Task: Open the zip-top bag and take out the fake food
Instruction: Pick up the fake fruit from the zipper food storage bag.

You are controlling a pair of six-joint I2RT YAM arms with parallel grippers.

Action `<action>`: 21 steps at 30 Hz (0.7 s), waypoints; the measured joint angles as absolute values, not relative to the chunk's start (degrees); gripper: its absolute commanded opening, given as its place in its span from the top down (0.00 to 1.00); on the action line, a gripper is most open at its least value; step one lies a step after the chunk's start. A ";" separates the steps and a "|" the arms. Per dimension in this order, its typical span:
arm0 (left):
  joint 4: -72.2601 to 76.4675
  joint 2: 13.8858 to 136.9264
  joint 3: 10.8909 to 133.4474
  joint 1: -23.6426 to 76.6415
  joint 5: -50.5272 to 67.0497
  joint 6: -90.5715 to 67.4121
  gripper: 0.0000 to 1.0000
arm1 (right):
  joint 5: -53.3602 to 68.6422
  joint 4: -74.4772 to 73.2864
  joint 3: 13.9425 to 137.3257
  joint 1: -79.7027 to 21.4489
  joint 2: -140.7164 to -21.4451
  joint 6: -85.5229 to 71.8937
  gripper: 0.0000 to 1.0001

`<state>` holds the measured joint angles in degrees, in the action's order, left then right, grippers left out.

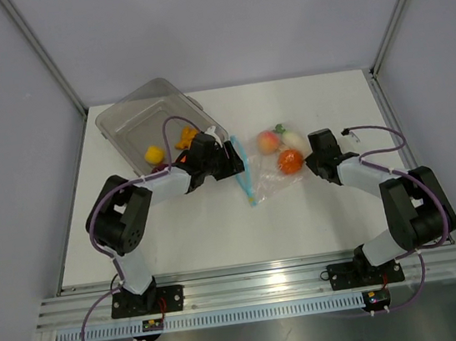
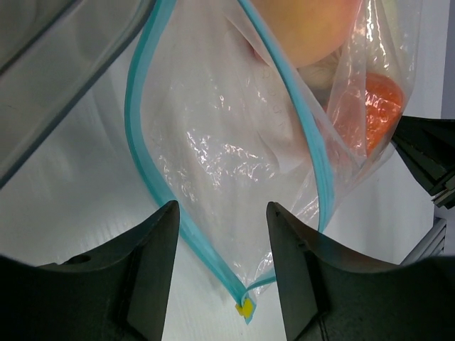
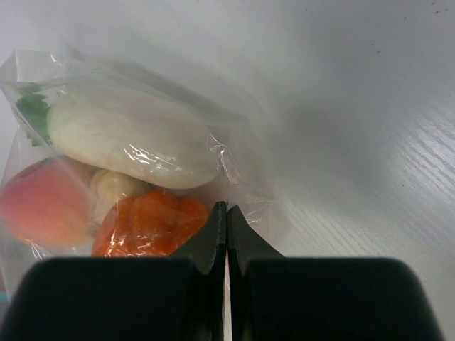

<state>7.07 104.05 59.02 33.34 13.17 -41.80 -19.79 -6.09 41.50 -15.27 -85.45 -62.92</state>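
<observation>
The zip-top bag lies mid-table, its light-blue zip strip toward my left arm. Its mouth gapes: the two blue strips spread apart and meet at a yellow end tab. My left gripper is open, its fingers astride that end of the mouth, one strip between them. Inside the bag lie fake food pieces: a peach, a white vegetable and an orange piece. My right gripper is shut on the bag's film at the opposite edge, beside the orange piece.
A rigid clear tub stands tilted at the back left, right behind my left gripper. It holds a yellow piece and an orange piece. My right gripper is at the bag's right side.
</observation>
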 measured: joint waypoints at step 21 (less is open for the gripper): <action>14.98 108.95 59.92 36.58 19.29 -41.60 0.35 | -16.82 -2.76 40.07 -15.38 -85.41 -60.84 1.00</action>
